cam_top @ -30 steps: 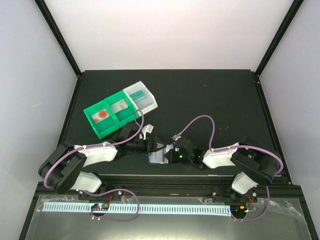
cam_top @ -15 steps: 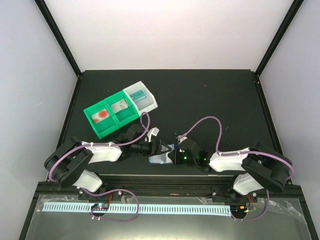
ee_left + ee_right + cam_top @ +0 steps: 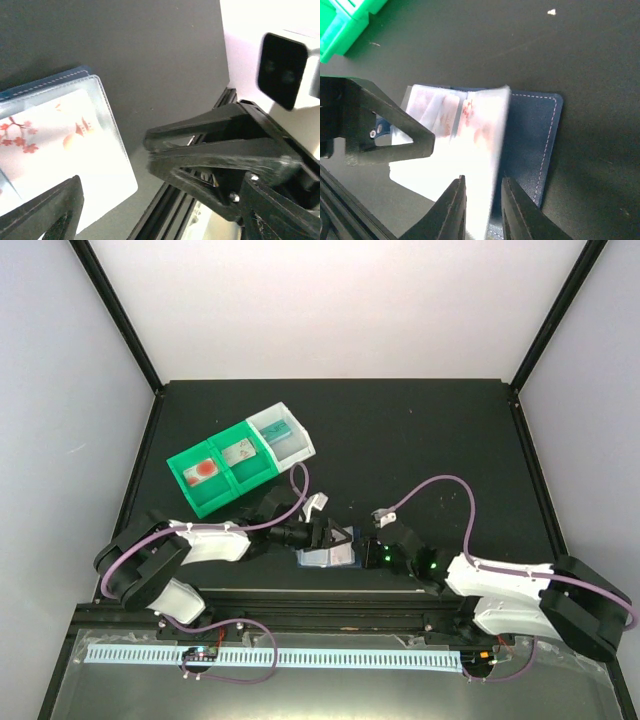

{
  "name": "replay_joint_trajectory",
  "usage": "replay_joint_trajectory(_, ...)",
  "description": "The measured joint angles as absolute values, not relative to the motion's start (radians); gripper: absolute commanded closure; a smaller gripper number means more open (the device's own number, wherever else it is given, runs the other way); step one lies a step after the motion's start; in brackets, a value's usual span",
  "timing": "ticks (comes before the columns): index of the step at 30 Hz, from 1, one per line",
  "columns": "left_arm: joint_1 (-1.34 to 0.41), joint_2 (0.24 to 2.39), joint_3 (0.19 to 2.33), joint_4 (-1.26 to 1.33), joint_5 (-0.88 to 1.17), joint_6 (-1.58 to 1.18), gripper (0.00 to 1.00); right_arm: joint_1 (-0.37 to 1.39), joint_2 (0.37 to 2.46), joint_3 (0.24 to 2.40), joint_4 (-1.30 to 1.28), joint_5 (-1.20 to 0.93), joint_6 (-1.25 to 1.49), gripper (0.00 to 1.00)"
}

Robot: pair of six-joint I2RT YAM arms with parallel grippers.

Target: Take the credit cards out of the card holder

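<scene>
The card holder (image 3: 325, 559) lies open near the table's front edge, with a dark blue stitched cover (image 3: 536, 135) and translucent sleeves. Whitish cards with red blossom prints (image 3: 445, 117) sit in the sleeves and also show in the left wrist view (image 3: 55, 140). My right gripper (image 3: 482, 187) is narrowly open and straddles a raised, blurred sleeve page (image 3: 487, 135); in the top view it is at the holder's right side (image 3: 362, 552). My left gripper (image 3: 335, 537) is open wide over the holder's left half (image 3: 162, 200), with one finger (image 3: 390, 132) across the sleeves.
A green compartment tray (image 3: 196, 498) with a white end bin (image 3: 296, 445) stands at the back left and holds a card with a red-orange patch (image 3: 203, 468). The tray's corner shows in the right wrist view (image 3: 342, 27). The black frame rail (image 3: 330, 595) runs just in front of the holder.
The right arm has stretched out low to the right, and its gripper has shifted slightly right at the holder. The left gripper has moved right over the holder. The holder has stayed put.
</scene>
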State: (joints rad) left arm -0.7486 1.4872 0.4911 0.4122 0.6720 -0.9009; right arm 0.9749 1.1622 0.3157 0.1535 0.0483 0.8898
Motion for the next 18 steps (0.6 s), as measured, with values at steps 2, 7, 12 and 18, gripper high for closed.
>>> replay_joint_trajectory(2,-0.749,1.486,0.492,0.403,0.655,-0.899,0.15,0.975,1.126,0.316,0.125,0.058,0.885,0.77)
replay_joint_trajectory(7,-0.749,1.455,0.492,0.319,0.584,-0.875,0.21,0.975,1.085,0.33,0.077,0.053,0.868,0.76)
replay_joint_trajectory(12,-0.748,1.388,0.496,0.223,0.489,-0.854,0.27,0.975,1.089,0.358,0.072,0.017,0.861,0.76)
replay_joint_trajectory(18,-0.743,1.349,0.496,0.163,0.419,-0.849,0.34,0.975,1.16,0.398,0.093,-0.026,0.856,0.78)
